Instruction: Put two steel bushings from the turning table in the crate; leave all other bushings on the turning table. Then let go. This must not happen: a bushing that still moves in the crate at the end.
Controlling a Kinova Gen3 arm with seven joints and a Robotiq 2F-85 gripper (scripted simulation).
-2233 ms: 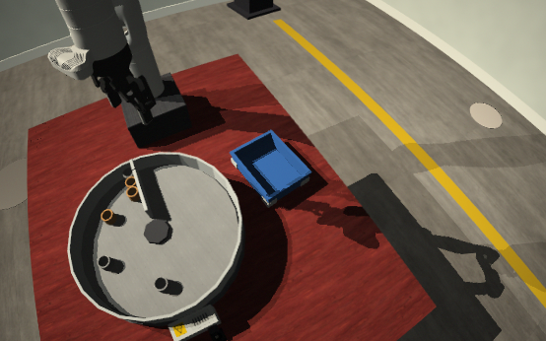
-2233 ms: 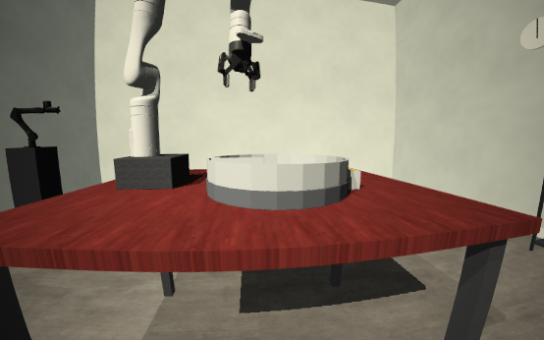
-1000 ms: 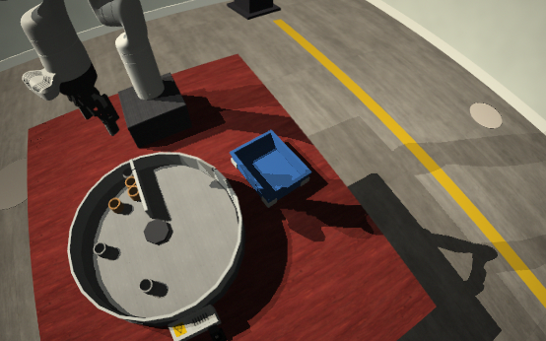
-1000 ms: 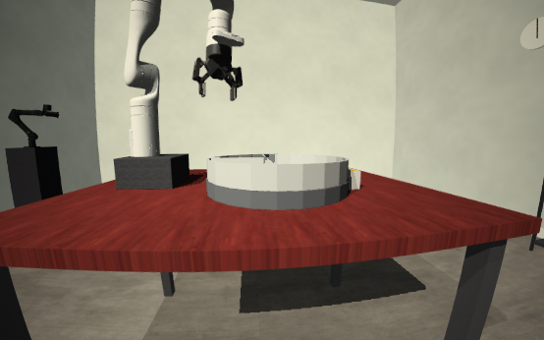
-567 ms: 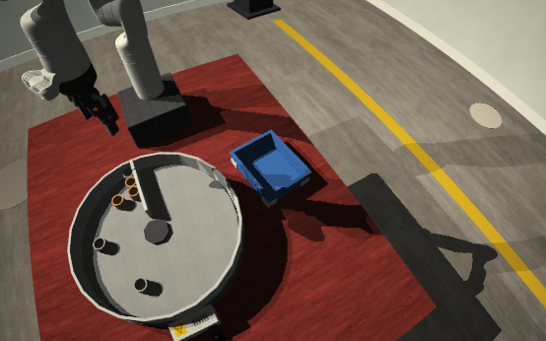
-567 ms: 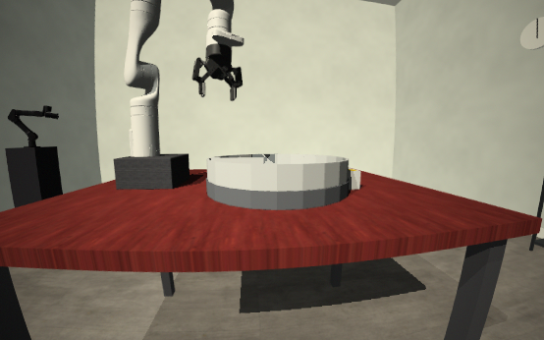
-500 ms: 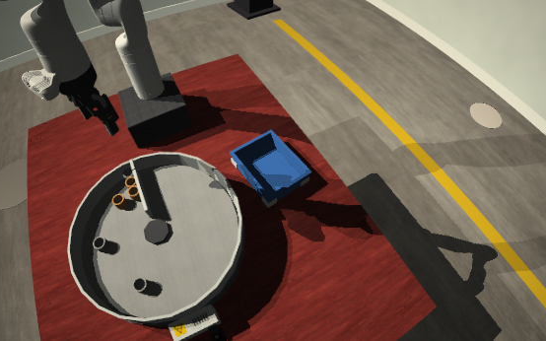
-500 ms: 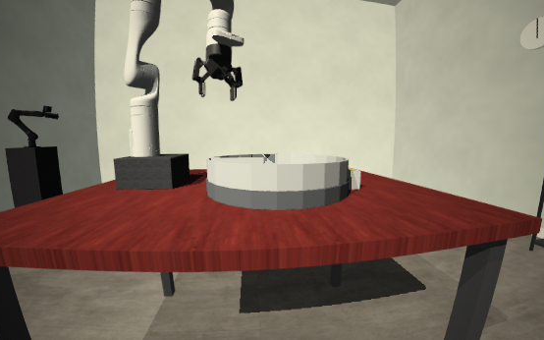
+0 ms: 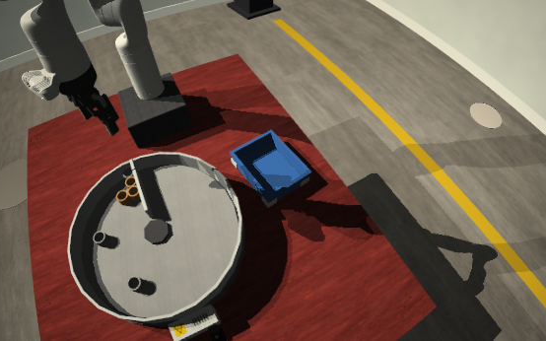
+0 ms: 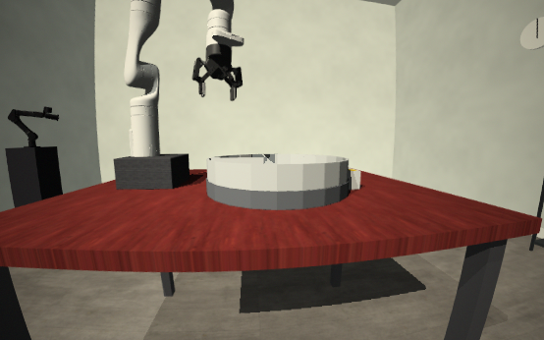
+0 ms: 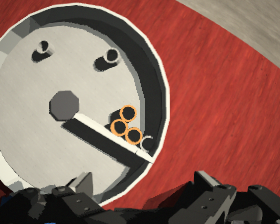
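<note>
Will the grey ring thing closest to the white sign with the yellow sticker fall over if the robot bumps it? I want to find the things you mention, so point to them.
The steel bushing (image 9: 142, 286) (image 11: 42, 48) might tip, since it stands tall and narrow. Once down, its round side would probably roll.

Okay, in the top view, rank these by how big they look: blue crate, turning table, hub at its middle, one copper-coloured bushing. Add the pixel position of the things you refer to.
1. Turning table (image 9: 237, 232) (image 10: 277, 177) (image 11: 167, 95)
2. Blue crate (image 9: 278, 165)
3. Hub (image 9: 157, 232) (image 11: 64, 105)
4. Copper-coloured bushing (image 9: 122, 196) (image 11: 128, 113); its fellows look alike in size, so I leave them unranked.
</note>
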